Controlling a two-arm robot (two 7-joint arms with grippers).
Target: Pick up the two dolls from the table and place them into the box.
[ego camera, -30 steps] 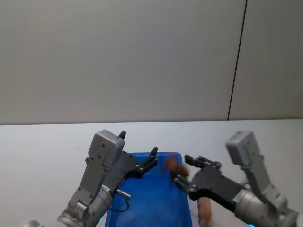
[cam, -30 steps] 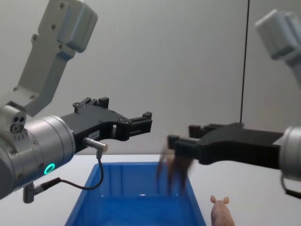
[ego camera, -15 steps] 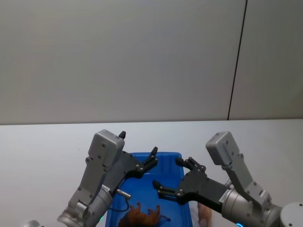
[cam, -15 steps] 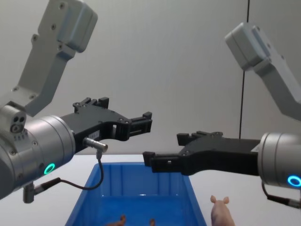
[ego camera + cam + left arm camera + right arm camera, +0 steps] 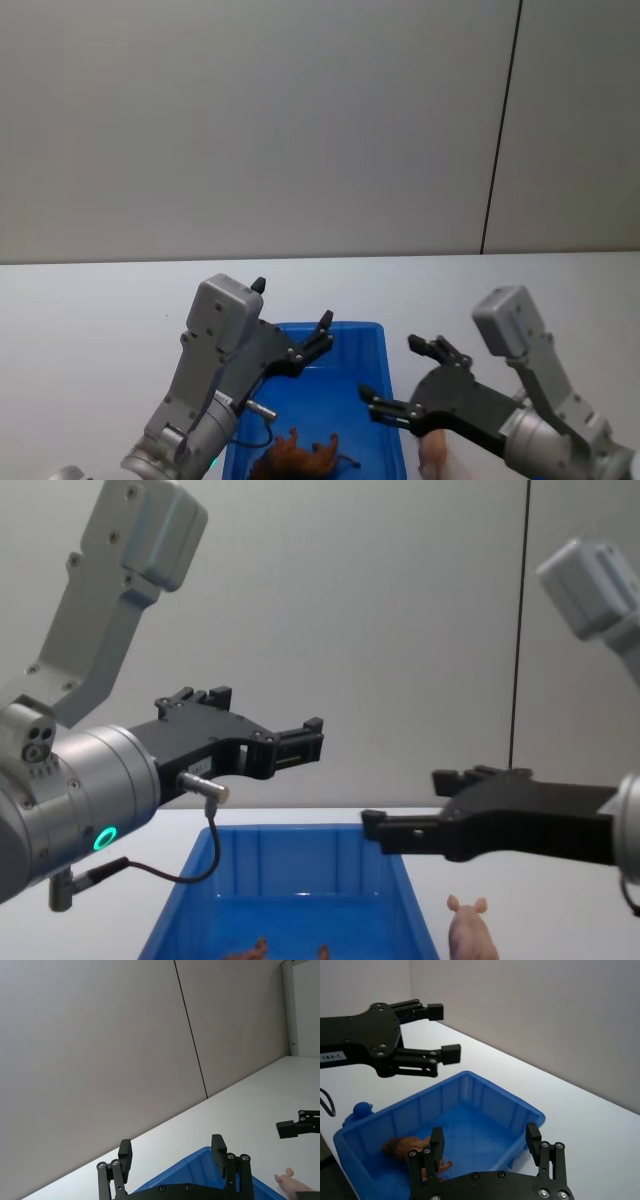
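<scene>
Jaws wide apart and empty, your right gripper (image 5: 390,372) hangs in the air at the right side of the box (image 5: 345,327), above its rim. Its two flat black fingers point forward and toward the left. The left gripper (image 5: 171,1146) is spread just as wide with nothing between its fingers, and is parked in the air near the box's far left corner. Both are black metal with visible screw heads, carried on grey rounded wrists.

Below them, the lion (image 5: 406,1147) lies on the floor of the box, at the end nearest the robot. The pig (image 5: 470,928) sits on the table (image 5: 90,300) just outside the box's right wall, apparently upright, with its ears up.

By my reading you are halfway through, with one doll in and one left, and the step in hand is the reach for the pig. The next move calls for taking the right gripper outward past the rim and lowering it over the pig. It should then close across the body without knocking the nearby wall.

The box is bright blue moulded plastic, rectangular, with ribbed sloping walls and a raised rim. The lion is orange-brown with a darker mane and legs that stick out. The pig is pale pink, smooth and rounded, probably slippery, so a centred grip matters. The table is plain, flat and white.
</scene>
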